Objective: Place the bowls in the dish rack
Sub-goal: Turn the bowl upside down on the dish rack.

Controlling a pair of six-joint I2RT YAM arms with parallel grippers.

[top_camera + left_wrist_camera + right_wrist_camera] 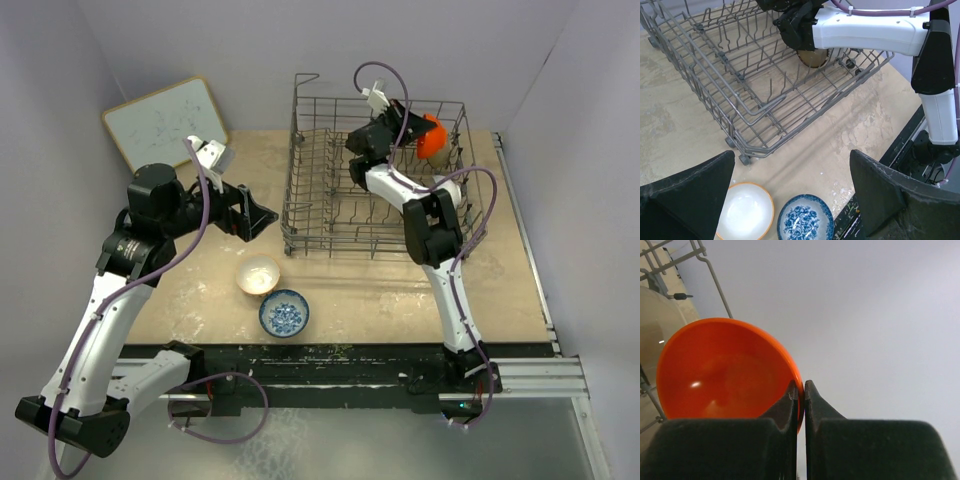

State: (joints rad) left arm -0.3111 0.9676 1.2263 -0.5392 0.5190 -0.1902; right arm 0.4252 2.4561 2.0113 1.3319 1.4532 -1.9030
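Note:
My right gripper (801,390) is shut on the rim of the orange-red bowl (725,370) and holds it over the far right of the grey wire dish rack (330,225); the bowl (431,136) also shows in the top view. My left gripper (792,175) is open and empty above the table, left of the rack. Below it sit a white bowl with a brown rim (746,212) and a blue-and-white patterned bowl (805,220). They also show in the top view, the brown-rimmed one (258,275) and the patterned one (284,314). A cream bowl (655,322) stands in the rack.
A white board (165,122) leans at the back left. Grey walls close in the table on three sides. The right arm (865,30) reaches across the rack. A brownish bowl (812,57) sits in the rack under it.

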